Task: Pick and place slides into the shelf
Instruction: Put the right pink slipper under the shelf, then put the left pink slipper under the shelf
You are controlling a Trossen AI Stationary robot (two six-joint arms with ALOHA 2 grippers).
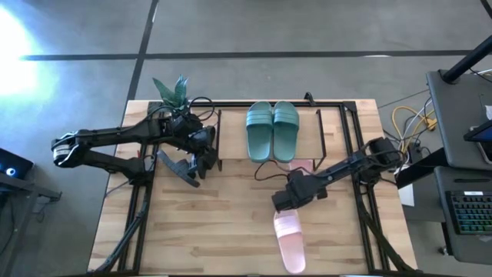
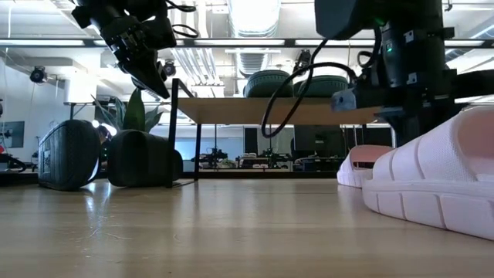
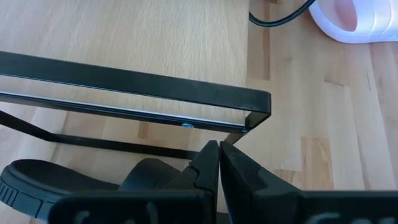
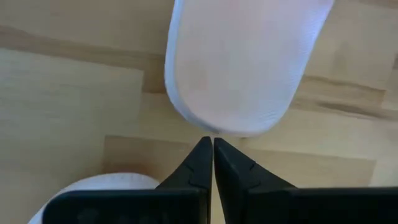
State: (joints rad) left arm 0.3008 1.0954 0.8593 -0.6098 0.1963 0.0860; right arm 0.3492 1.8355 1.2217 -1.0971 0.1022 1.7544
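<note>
We see our right gripper (image 1: pixel 283 201) pinched empty between the two pink slides (image 1: pixel 289 241) – the far one's heel just ahead, length running away – left gripper (image 1: pixel 201 160) farther, also closed

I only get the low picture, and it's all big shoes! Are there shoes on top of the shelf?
Observer: Yes, the dark green pair lies side by side on the shelf board.
Operator: Where's the arm by the pink shoe?
Observer: The right gripper hangs shut between the two pink slides, holding nothing.
Operator: And the other arm?
Observer: The left gripper is shut too, beside the shelf's left end frame, over a black slide.
</note>
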